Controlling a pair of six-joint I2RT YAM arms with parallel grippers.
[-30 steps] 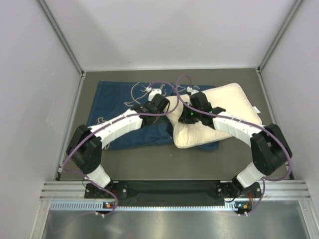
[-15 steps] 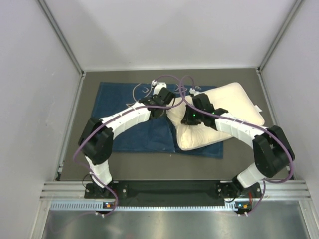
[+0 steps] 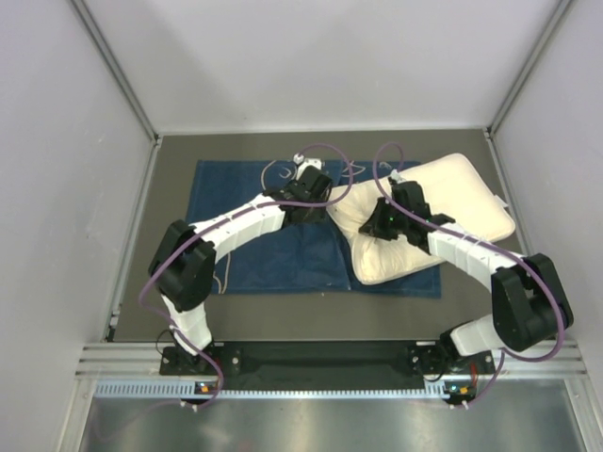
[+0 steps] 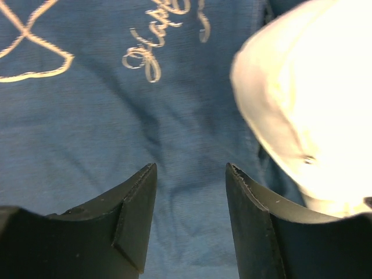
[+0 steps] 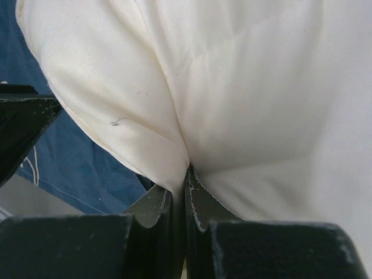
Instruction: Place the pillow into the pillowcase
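My right gripper (image 5: 179, 181) is clamped on a fold of the pillow (image 3: 462, 202), which lies across the right end of the pillowcase (image 3: 264, 250). My left gripper (image 4: 190, 171) hangs over the pillowcase beside the pillow, jaws apart.

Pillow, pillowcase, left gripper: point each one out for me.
pillow (image 3: 462, 193), top external view, bare upper right part.
pillowcase (image 3: 283, 259), top external view, flat blue middle.
left gripper (image 4: 190, 174), left wrist view, midway between its fingertips.

Dark grey table (image 3: 283, 315) inside a pale-walled booth.
A left wall (image 3: 57, 235), a far wall (image 3: 320, 66) and a right wall (image 3: 565, 188) boxed it in; an aluminium rail (image 3: 311, 377) crossed the near edge, with a shiny metal sheet (image 3: 320, 424) nearer.
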